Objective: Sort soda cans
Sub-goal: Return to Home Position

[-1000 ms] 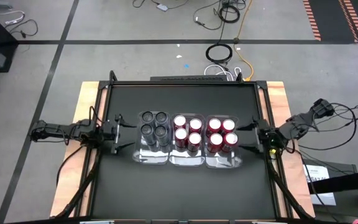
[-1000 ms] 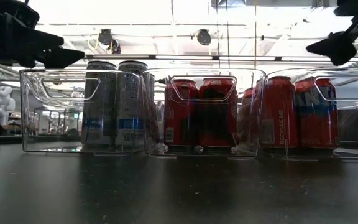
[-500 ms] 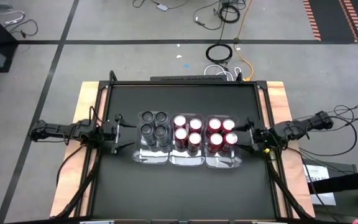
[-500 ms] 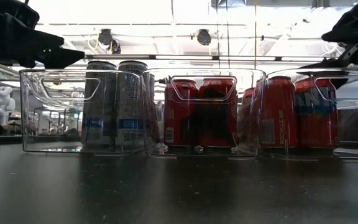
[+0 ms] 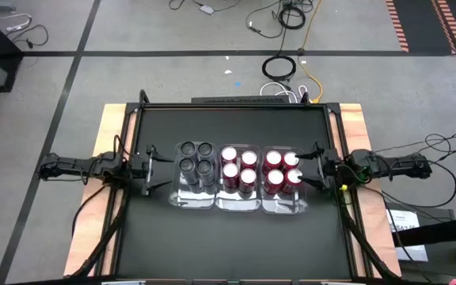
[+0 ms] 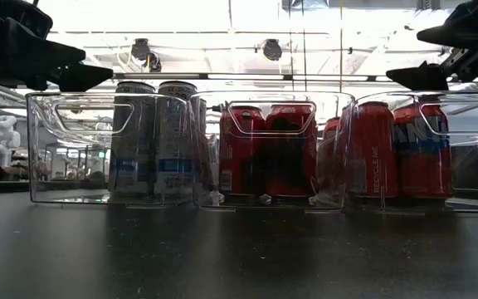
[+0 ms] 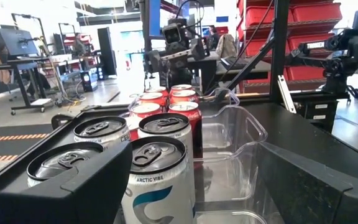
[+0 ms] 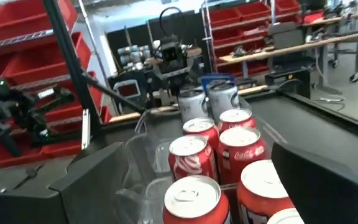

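All twelve soda cans (image 5: 240, 170) stand upright in three clear bins (image 5: 212, 203), nothing loose. Left gripper (image 5: 152, 169) sits just outside the grey-can end and right gripper (image 5: 313, 167) just outside the red end. Both point inward, fingers apart and empty. I'd guess only backing off is left.

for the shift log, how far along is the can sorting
Sorting looks done: four grey cans in the left bin, four red-white cans in the centre bin, four red cans in the right bin. Nothing is in hand: the left tool and right tool are open and empty, flanking the bins. No can shows outside them, so probably only homing both tools is left.
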You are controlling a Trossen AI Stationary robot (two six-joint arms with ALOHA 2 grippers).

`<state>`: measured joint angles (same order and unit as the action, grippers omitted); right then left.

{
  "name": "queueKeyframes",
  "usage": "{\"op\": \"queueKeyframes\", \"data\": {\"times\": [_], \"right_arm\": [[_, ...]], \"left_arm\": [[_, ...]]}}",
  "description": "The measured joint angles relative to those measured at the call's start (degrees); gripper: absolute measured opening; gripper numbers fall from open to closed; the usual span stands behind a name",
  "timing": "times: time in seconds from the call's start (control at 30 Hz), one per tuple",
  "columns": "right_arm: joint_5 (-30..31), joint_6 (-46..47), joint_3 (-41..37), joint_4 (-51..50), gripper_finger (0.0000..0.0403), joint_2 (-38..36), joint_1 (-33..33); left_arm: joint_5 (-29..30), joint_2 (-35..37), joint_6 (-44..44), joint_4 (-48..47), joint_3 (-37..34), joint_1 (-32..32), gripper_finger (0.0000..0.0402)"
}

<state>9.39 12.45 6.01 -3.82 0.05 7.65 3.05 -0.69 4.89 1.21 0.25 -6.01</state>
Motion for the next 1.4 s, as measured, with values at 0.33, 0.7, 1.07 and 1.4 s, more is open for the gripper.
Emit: {"op": "queueKeyframes", "data": {"times": [0.33,0.7,1.07,1.4], "right_arm": [[-6.69,0.58,-5.16,5.43,0.0396,0.04,-3.21],[-6.39,-6.08,-5.16,5.4,0.0396,0.52,-3.21],[-6.43,-6.08,-5.16,5.38,0.0396,0.55,-3.18],[-6.47,-6.08,-5.16,5.36,0.0396,0.55,-3.18]], "left_arm": [[0.0,-0.03,0.0,0.01,0.0,-0.01,0.0352],[0.0,-0.04,0.0,0.0,0.0,0.01,0.0352],[0.0,-0.04,0.0,0.0,0.0,0.0,0.0352],[0.0,-0.04,0.0,0.0,0.0,-0.01,0.0352]]}}
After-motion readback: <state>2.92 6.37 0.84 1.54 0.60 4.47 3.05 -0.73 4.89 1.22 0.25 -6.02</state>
